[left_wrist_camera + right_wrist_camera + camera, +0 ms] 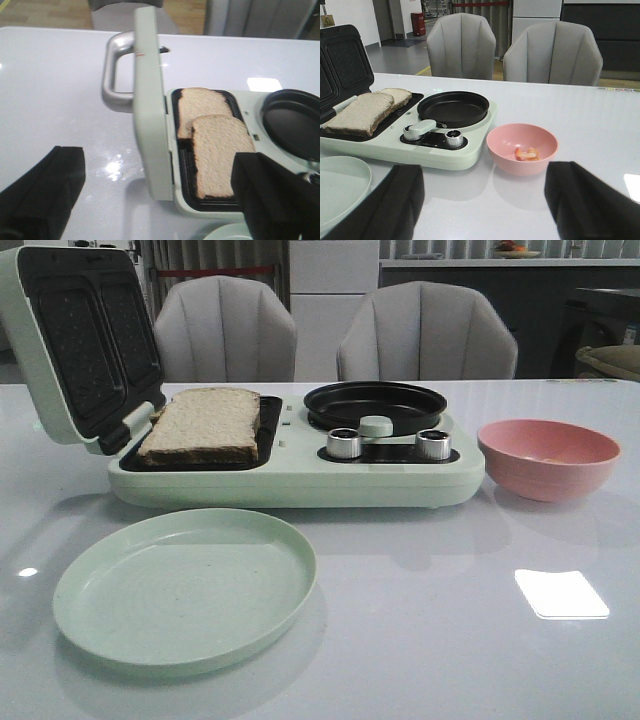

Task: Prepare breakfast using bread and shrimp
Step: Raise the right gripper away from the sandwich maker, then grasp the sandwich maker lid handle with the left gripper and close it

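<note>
Two slices of bread (205,424) (217,150) (361,111) lie overlapping on the black grill plate of a pale green breakfast maker (300,480), whose lid (70,340) stands open at the left. Orange-pink shrimp (527,154) rest in a pink bowl (548,458) (522,148) to the right of the machine. My left gripper (160,200) is open, above the table beside the lid's edge, holding nothing. My right gripper (482,200) is open over bare table in front of the bowl. Neither gripper shows in the front view.
A round black pan (375,405) (453,108) sits on the machine's right half, behind two metal knobs (344,443). A pale green plate (185,585) lies on the table in front. The lid's metal handle (114,70) juts outward. Two grey chairs (225,330) stand behind the table.
</note>
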Action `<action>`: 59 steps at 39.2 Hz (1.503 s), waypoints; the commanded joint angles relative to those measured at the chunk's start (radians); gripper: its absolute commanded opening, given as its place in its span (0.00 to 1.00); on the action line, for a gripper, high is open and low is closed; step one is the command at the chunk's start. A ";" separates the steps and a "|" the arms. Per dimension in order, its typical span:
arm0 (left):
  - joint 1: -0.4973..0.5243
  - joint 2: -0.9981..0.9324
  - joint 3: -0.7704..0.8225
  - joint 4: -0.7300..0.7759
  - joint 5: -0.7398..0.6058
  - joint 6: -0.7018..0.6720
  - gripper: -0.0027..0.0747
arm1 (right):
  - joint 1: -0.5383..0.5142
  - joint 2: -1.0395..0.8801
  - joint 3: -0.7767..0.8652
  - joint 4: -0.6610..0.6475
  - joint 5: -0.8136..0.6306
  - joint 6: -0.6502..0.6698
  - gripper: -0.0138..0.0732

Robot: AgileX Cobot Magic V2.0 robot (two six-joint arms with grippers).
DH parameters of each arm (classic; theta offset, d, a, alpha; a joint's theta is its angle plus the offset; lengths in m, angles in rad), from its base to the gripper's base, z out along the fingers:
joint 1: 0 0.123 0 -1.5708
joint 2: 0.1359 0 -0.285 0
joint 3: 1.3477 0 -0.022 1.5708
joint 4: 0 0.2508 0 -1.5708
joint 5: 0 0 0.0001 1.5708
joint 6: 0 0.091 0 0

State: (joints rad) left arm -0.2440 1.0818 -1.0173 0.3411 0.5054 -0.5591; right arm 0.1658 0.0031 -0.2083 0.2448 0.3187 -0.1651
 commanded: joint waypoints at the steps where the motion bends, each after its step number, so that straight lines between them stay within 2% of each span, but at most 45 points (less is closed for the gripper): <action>1: 0.093 0.026 -0.060 -0.110 -0.049 0.044 0.86 | -0.003 0.012 -0.026 0.004 -0.083 0.000 0.84; 7: 0.256 0.081 -0.095 -0.416 -0.047 0.276 0.86 | 0.000 0.012 -0.026 0.004 -0.083 0.000 0.84; 16: 0.434 0.190 -0.124 -0.906 -0.042 0.584 0.86 | 0.000 0.012 -0.026 0.004 -0.083 0.000 0.84; 21: 0.505 0.265 -0.142 -1.215 0.012 0.765 0.86 | 0.000 0.012 -0.026 0.004 -0.083 0.000 0.84; 27: 0.559 0.349 -0.165 -1.495 0.091 0.968 0.86 | 0.000 0.012 -0.026 0.004 -0.083 0.000 0.84; 35: 0.567 0.441 -0.185 -1.750 0.119 1.140 0.83 | 0.000 0.012 -0.026 0.004 -0.083 0.000 0.84; 43: 0.567 0.533 -0.185 -1.971 0.176 1.236 0.55 | 0.000 0.012 -0.026 0.004 -0.083 0.000 0.84; 47: 0.558 0.576 -0.185 -2.056 0.243 1.293 0.45 | 0.000 0.012 -0.026 0.004 -0.083 0.000 0.84; 59: 0.461 0.638 -0.194 -2.133 0.304 1.418 0.44 | 0.000 0.012 -0.026 0.004 -0.083 0.000 0.84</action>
State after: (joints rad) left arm 0.2476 1.7618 -1.1701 -1.7233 0.7414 0.8178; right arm 0.1658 0.0031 -0.2083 0.2448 0.3187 -0.1651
